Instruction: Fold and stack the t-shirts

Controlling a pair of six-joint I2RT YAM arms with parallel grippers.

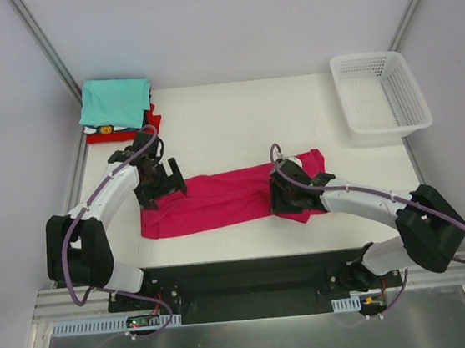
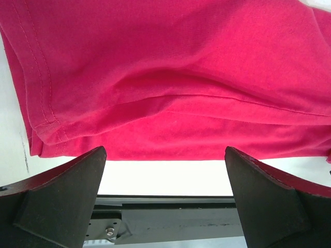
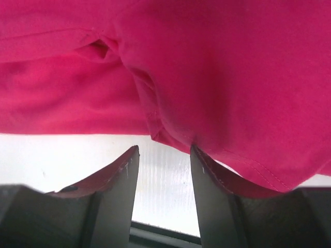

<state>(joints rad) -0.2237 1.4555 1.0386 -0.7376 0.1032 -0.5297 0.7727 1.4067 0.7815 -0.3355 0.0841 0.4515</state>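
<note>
1. Black fingers (image 2: 67, 191) of the left end effector (image 2: 165, 155) fill the bottom of the left wrist view. They are spread wide with nothing between them, and bare white counter (image 2: 165, 178) and a dark metal rail show in the gap.
2. Just beyond those tips lies the magenta t-shirt (image 2: 181, 77), layered, with a stitched hem at its left edge.
3. On the right end effector (image 3: 164, 150) the fingers (image 3: 114, 181) stand partly apart, with bare counter between them. The shirt's hemmed edge (image 3: 207, 67) lies just beyond the tip of one finger but is not pinched.
4. From above, the magenta t-shirt (image 1: 219, 199) lies as a long band across the middle of the counter (image 1: 226, 116). The left end effector (image 1: 162, 182) is at its left end and the right end effector (image 1: 283, 193) over its right end.
5. At the far left corner sits a folded stack: a teal t-shirt (image 1: 115, 102) on top, a red t-shirt (image 1: 152, 120) beneath, and a dark-and-white t-shirt (image 1: 97, 129) showing at the edge.
6. At the far right corner stands a white mesh basket (image 1: 379, 132), well apart from the shirts.
</note>
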